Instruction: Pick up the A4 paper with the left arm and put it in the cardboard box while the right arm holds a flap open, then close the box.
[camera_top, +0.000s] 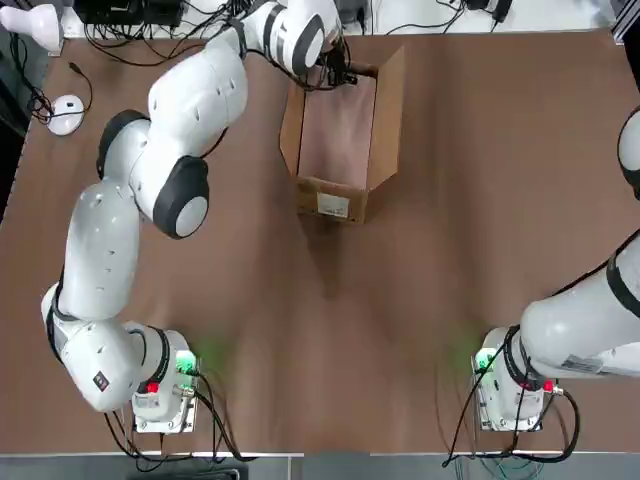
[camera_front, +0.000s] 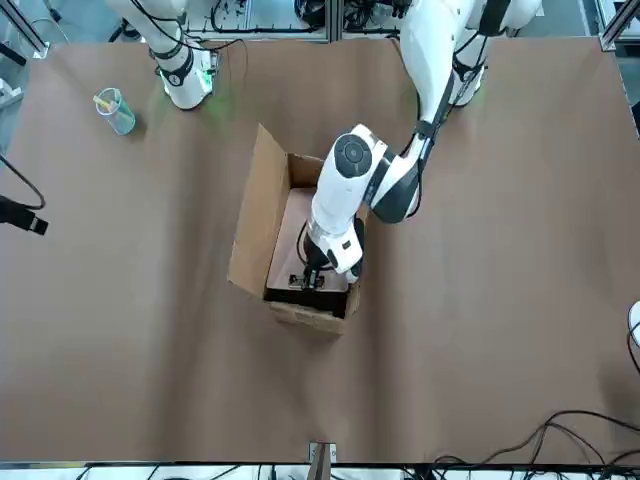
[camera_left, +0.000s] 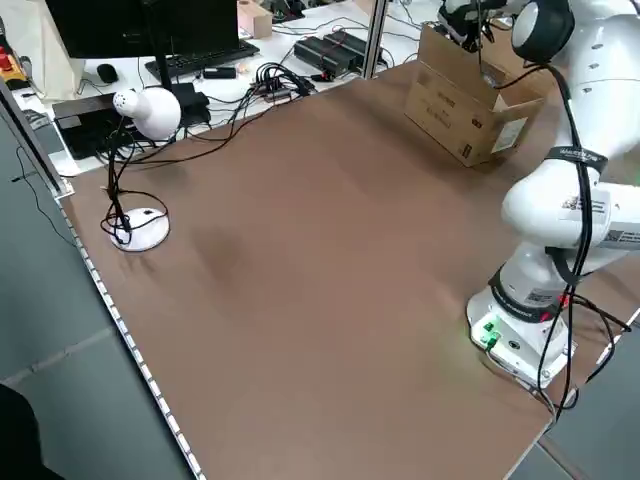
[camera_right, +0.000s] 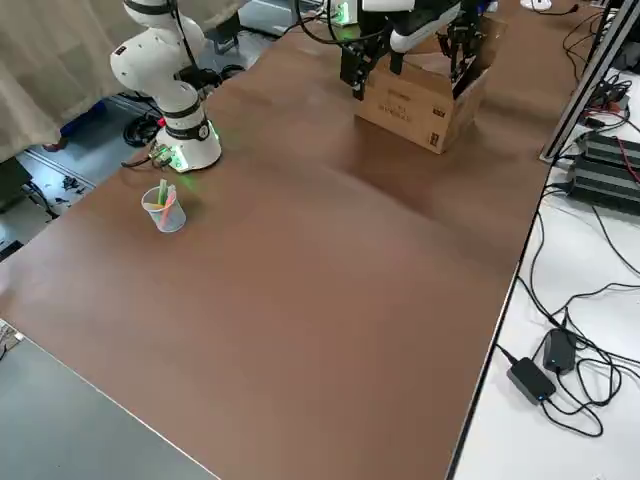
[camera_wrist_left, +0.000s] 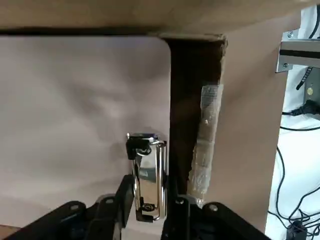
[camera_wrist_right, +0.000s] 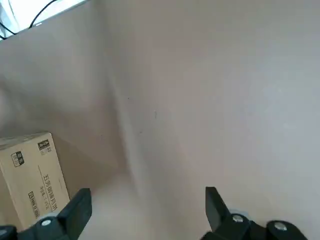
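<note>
The cardboard box (camera_top: 340, 195) stands at the far middle of the table with its flaps open. Inside it leans the pinkish A4 paper (camera_top: 340, 135), seen too in the front view as the A4 paper (camera_front: 298, 232). My left gripper (camera_top: 340, 72) reaches into the box's far end. In the left wrist view the left gripper (camera_wrist_left: 147, 202) is shut on the sheet's silver clip (camera_wrist_left: 146, 175), beside a box corner (camera_wrist_left: 192, 100). My right gripper (camera_wrist_right: 145, 202) hangs open and empty over bare table, well away from the cardboard box (camera_wrist_right: 32, 175).
A white lamp stands at the table's far left corner. A plastic cup (camera_front: 115, 110) stands near the right arm's base. Cables and equipment line the far edge.
</note>
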